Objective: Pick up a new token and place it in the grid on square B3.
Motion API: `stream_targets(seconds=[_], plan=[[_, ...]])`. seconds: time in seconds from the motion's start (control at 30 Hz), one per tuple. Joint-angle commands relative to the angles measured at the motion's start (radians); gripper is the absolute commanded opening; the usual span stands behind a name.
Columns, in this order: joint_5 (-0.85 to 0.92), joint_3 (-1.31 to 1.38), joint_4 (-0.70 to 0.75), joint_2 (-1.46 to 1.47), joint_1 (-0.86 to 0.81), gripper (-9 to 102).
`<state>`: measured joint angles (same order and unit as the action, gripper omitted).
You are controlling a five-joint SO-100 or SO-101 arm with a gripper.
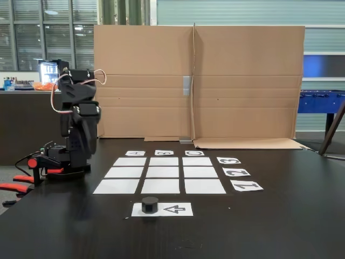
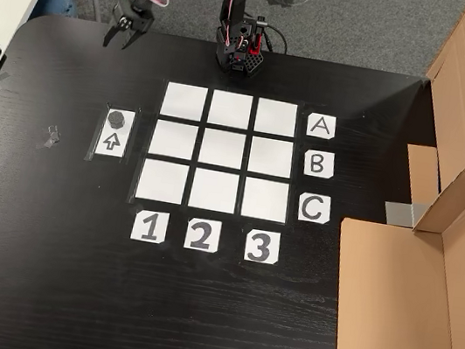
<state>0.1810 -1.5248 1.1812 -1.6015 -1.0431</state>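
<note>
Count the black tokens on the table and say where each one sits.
1. The token sits on the arrow sheet, just beyond the arrowhead, left of the grid in the fixed view from above. No cell holds a token, and nothing seems hidden.

Office or common room: tall glazed windows [image 1: 43, 32], grey carpet [image 2: 363, 22], blue foosball table [image 1: 321, 101], dark bench [image 1: 280, 226] screened by cardboard panels [image 1: 197, 81].

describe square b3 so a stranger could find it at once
In the top-down fixed view, find the grid of nine white cells on the black table. Take the row level with the B card and the column above the 3 card. B3 is where they cross: middle row, right end.
</note>
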Motion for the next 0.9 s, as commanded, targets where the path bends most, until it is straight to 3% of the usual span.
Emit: stream_targets(seconds=[0.0,0.2,0.87], plan=[[0.018,0.114,0.011,0.074,0.02,20],[0.034,0.328,0.109,0.275,0.078,20],[0.021,0.646,0.311,0.571,0.293,22]])
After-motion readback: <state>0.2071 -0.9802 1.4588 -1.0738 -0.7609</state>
